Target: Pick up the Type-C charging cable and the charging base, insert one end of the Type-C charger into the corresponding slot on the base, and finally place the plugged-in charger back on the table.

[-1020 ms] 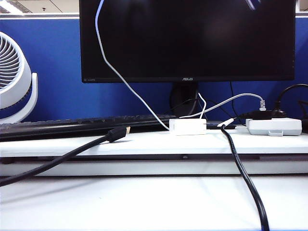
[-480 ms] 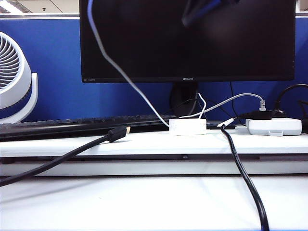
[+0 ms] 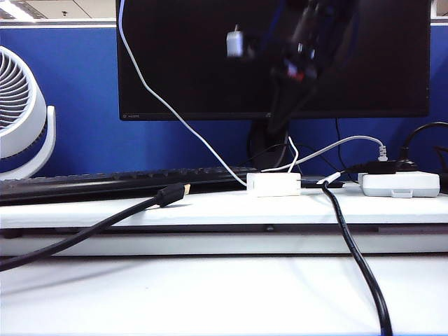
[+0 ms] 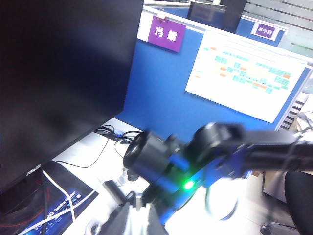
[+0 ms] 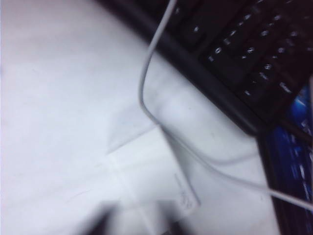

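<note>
The charging base (image 3: pixel 273 184), a small white block, lies on the table's raised shelf (image 3: pixel 210 208). The Type-C charging cable (image 3: pixel 175 112) rises from beside it to the upper left, and its white plug (image 3: pixel 234 42) is up out of the exterior view. My left gripper (image 4: pixel 138 205) is shut on that plug, above the top edge of the exterior view. My right gripper (image 3: pixel 288 77) is a blur well above the base. In the right wrist view the right gripper (image 5: pixel 138 223) stands open over the base (image 5: pixel 146 181), beside the cable (image 5: pixel 144 93).
A black monitor (image 3: pixel 273 98) stands behind the shelf, with a black keyboard (image 3: pixel 105 180) to its left. A thick black cable with a gold-tipped plug (image 3: pixel 171 194) and another black cable (image 3: pixel 357 259) cross the shelf. A larger white box (image 3: pixel 397 183) sits right, a fan (image 3: pixel 21 112) far left.
My right arm has swung down into view in front of the monitor. The cable's upper run has shifted left, and a white part of my right arm has come into view.
</note>
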Motion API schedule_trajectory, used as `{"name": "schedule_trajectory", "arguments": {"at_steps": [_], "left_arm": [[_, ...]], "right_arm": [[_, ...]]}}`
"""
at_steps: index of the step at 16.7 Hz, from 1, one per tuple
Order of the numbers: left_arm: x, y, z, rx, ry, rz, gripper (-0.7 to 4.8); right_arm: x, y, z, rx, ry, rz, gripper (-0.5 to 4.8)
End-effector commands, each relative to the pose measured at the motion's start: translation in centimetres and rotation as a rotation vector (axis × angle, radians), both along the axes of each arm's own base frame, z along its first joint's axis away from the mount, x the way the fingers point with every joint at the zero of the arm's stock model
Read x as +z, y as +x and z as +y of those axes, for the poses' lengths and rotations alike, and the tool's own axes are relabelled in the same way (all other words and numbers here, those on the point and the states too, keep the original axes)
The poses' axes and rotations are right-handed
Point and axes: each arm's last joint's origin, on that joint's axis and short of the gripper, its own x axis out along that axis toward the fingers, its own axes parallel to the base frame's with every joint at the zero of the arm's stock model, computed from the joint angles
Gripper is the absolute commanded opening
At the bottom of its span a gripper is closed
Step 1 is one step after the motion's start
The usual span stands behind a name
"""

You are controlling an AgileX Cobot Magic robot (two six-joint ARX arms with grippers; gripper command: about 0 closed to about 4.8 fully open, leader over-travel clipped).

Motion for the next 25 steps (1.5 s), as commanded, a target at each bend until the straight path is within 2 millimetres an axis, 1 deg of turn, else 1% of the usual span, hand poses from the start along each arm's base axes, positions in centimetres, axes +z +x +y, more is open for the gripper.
{"name": "schedule_trajectory", "arguments": {"at_steps": [1, 3, 7, 11, 12, 13, 14, 17, 18, 20, 22, 23, 24, 25], "left_arm": [[0.2, -0.2, 0.0, -0.006, -0.002, -0.01, 0.21], [0.2, -0.2, 0.0, -0.006, -0.002, -0.011, 0.21], [0.1, -0.2, 0.0, -0.006, 0.004, 0.002, 0.21], [-0.1, -0.3, 0.0, -0.007, 0.013, 0.022, 0.21], [-0.1, -0.3, 0.1, -0.007, 0.014, 0.023, 0.21], [-0.1, -0.3, 0.1, -0.007, 0.014, 0.024, 0.21], [-0.2, -0.3, 0.1, -0.007, 0.015, 0.026, 0.21], [-0.2, -0.3, 0.1, -0.007, 0.015, 0.027, 0.21], [-0.2, -0.3, 0.1, -0.007, 0.015, 0.027, 0.21], [-0.3, -0.3, 0.1, -0.007, 0.019, 0.036, 0.21], [-0.3, -0.3, 0.1, -0.007, 0.023, 0.042, 0.21], [-0.4, -0.3, 0.1, -0.007, 0.024, 0.045, 0.21], [-0.4, -0.3, 0.1, -0.008, 0.024, 0.047, 0.21], [-0.4, -0.4, 0.1, -0.017, 0.025, 0.055, 0.21]], "right_arm": [[-0.5, 0.5, 0.3, 0.082, -0.038, -0.053, 3.46], [-1.3, 1.0, 0.5, 0.131, -0.059, -0.07, 3.46], [-4.1, 2.2, 1.1, 0.159, -0.088, -0.01, 3.46], [-6.0, 2.9, 1.3, 0.159, -0.131, 0.013, 3.45], [-6.2, 3.0, 1.3, 0.157, -0.136, 0.017, 3.45], [-6.4, 3.1, 1.2, 0.155, -0.141, 0.017, 3.23], [-6.5, 3.2, 1.2, 0.147, -0.158, 0.011, 2.65], [-6.4, 3.3, 1.1, 0.137, -0.17, 0.0, 1.23], [-6.4, 3.3, 1.1, 0.137, -0.169, -0.002, 1.15], [-5.0, 3.0, 1.0, 0.121, -0.156, -0.046, 1.06], [-2.2, 1.9, 0.3, 0.099, -0.163, -0.107, 1.07], [-0.2, 0.9, -0.2, 0.085, -0.158, -0.152, 1.07], [2.4, -0.3, -0.9, 0.065, -0.15, -0.222, 1.07], [4.3, -1.4, -1.5, 0.048, -0.145, -0.278, 1.07]]}}
